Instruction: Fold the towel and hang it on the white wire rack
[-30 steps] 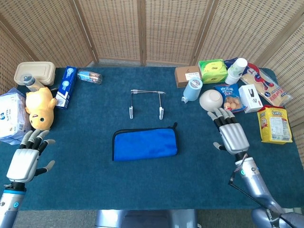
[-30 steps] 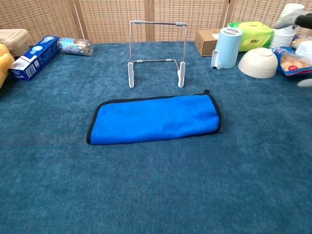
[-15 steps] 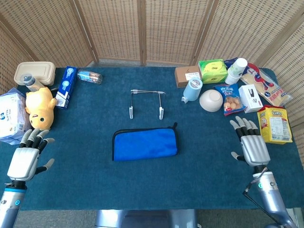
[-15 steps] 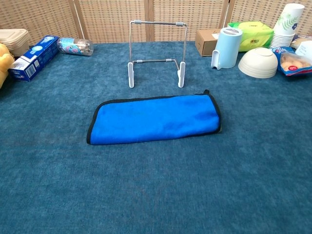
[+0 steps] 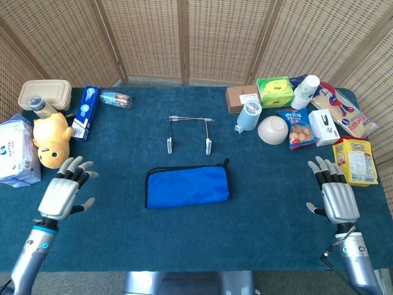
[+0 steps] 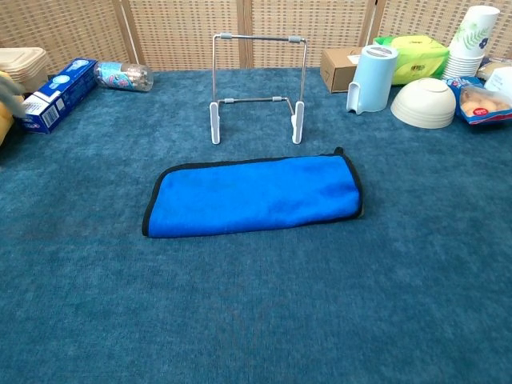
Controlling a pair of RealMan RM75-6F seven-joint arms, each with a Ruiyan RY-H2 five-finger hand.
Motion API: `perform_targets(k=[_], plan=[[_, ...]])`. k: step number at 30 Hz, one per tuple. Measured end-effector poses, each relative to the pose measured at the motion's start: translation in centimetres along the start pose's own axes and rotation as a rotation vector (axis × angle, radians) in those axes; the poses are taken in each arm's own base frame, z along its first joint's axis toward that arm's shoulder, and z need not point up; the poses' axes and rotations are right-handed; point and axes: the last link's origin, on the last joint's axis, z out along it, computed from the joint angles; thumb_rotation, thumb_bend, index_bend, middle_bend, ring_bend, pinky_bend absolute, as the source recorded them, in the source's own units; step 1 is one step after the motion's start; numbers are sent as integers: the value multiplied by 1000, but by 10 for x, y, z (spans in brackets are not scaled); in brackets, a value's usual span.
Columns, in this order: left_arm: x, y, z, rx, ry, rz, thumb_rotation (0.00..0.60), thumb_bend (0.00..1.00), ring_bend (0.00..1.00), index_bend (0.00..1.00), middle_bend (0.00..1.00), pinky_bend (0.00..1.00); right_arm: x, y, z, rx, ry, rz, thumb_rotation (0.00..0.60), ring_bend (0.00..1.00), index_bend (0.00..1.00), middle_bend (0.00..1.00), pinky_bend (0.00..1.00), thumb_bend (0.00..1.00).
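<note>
Your towel (image 5: 187,187) lies folded flat on the mat (image 5: 184,239), just in front of the rack (image 5: 189,133), which stands upright and bare. Your left hand (image 5: 63,193) hovers well to the towel's left, fingers spread, holding nothing. Your right hand (image 5: 334,195) is far to its right, near the snack bag (image 5: 354,161), fingers likewise apart and empty.

Blue towel (image 6: 252,194): soft matt cloth, black edging. Rack (image 6: 257,84): thin metal wire, white plastic feet. Table (image 6: 256,320): fuzzy matt blue carpet. Screen (image 5: 184,37): woven wicker, wood frame.
</note>
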Motion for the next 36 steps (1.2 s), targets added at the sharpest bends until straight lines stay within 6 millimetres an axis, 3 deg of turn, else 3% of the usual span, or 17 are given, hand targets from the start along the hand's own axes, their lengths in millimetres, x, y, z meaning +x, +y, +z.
perform_targets(k=[8,18,36], plan=[[-10,32,23,-108,-70,-15,600,331,25,301,170,0,0,2,-5,-6,0,12,600,0,0,15,0,125],[-32,51,48,-127,-179,-26,600,331,2,297,151,0,-1,6,-10,-13,2,30,600,0,0,15,0,125],[-52,52,100,-154,-149,128,600,331,0,321,158,0,0,12,-20,-45,7,40,600,0,0,15,0,125]])
